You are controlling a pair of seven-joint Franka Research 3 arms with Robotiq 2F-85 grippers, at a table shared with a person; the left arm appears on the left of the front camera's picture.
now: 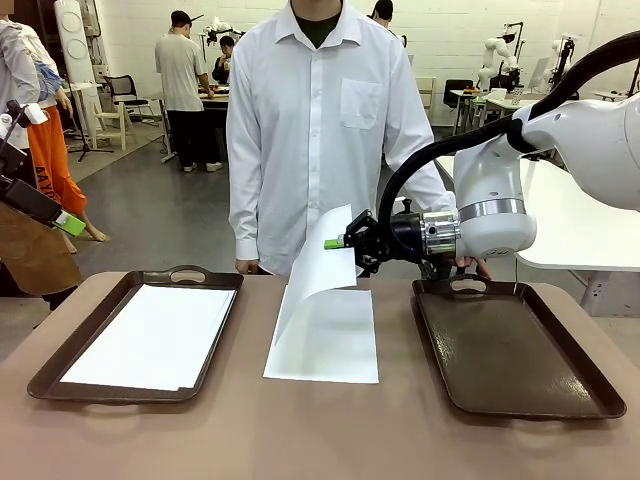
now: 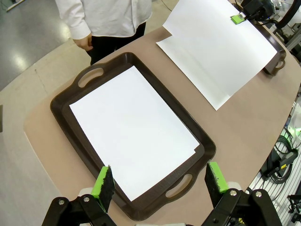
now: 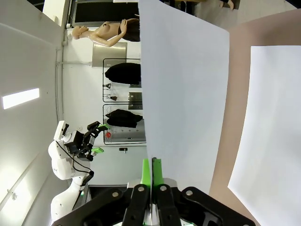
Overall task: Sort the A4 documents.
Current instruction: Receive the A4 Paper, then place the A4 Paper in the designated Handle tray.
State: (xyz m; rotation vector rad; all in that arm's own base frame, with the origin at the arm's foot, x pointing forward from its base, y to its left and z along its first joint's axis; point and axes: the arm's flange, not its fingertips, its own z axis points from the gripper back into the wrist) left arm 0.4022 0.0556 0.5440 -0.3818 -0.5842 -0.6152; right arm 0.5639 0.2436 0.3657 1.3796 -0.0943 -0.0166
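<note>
The right gripper [image 1: 335, 243] is pinched tight on the edge of one white sheet [image 1: 318, 262]. That edge is up in the air. The sheet curves down to flat paper [image 1: 325, 350] lying on the table [image 1: 320, 430], between the two trays. All the paper looks plain white.

The left tray [image 1: 190, 274] has a stack [image 1: 150, 335] of white paper lying in it. The right tray [image 1: 515, 350] is dark brown.

The left gripper [image 2: 160, 179] hangs above the left tray. Its green pads [image 2: 103, 182] are spread wide and it holds nothing.

A person [image 1: 310, 110] in a white shirt stands at the far side, with one hand [image 1: 245, 266] by the table's edge.
</note>
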